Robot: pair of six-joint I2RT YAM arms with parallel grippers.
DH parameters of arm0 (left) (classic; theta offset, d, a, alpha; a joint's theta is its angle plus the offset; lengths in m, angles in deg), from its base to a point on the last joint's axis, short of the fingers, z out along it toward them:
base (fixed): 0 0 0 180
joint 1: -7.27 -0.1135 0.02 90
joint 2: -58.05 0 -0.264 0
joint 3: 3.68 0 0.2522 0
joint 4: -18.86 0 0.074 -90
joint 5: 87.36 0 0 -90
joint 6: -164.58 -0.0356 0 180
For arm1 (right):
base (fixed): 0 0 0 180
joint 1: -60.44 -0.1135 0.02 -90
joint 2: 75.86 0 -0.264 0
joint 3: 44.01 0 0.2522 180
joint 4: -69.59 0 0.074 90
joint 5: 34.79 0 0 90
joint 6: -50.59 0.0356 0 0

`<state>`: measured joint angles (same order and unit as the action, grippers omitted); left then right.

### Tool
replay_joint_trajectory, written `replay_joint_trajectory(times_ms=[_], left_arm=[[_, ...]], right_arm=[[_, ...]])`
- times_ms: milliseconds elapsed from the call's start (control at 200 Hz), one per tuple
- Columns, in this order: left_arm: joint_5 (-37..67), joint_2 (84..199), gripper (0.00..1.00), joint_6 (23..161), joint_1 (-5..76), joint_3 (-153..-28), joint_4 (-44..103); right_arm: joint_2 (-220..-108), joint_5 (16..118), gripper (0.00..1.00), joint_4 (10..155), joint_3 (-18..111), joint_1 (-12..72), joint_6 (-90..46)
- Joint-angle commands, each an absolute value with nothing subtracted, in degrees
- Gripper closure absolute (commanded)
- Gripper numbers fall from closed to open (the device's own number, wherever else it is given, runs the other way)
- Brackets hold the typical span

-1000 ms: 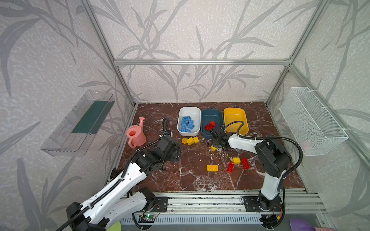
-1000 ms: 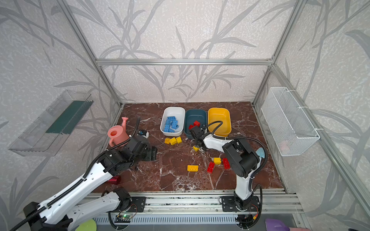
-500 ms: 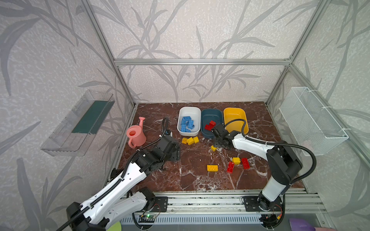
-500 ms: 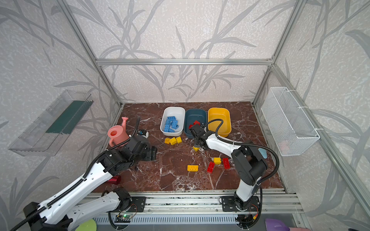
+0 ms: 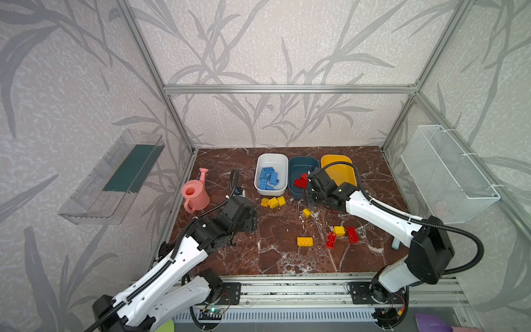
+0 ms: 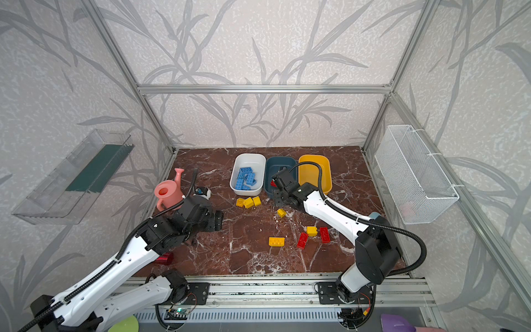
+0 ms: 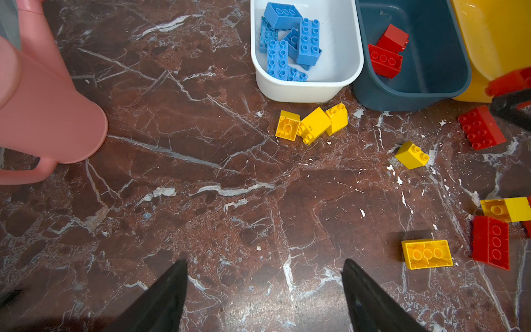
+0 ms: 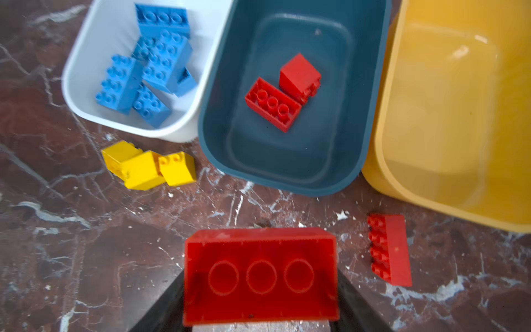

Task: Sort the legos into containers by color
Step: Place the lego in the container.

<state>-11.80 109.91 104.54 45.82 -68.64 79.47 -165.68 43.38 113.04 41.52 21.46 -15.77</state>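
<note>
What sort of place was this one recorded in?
Most likely a purpose-built robot test cell, not a home: an aluminium frame holds leaf-patterned wall panels around a marble-look tabletop, two robot arms are mounted on a front rail, and toy legos lie by sorting containers.
</note>
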Motion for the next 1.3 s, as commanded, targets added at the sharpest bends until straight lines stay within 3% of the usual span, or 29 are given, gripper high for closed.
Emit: replay_joint_trajectory(times_ms=[0,740,850,1015,1294], left_arm=[[-11.65,110.17,0.16,103.47,45.46,-68.31,79.92],[-5.04,113.24,0.16,102.22,42.32,-67.81,78.68],[-4.21,114.15,0.16,101.84,42.17,-68.20,78.82],[-3.04,115.33,0.16,100.90,42.17,-68.94,79.40],[-0.64,116.87,0.16,99.85,42.33,-70.42,78.09]], right_arm=[[-168.40,45.34,0.42,113.93,46.86,22.54,-18.68],[-200.48,53.23,0.42,118.10,77.17,29.80,-20.77],[-201.67,53.96,0.37,118.94,78.78,30.38,-20.42],[-200.48,53.70,0.20,118.95,78.37,31.04,-20.51],[-191.76,53.94,0.13,118.23,71.90,31.51,-21.30]])
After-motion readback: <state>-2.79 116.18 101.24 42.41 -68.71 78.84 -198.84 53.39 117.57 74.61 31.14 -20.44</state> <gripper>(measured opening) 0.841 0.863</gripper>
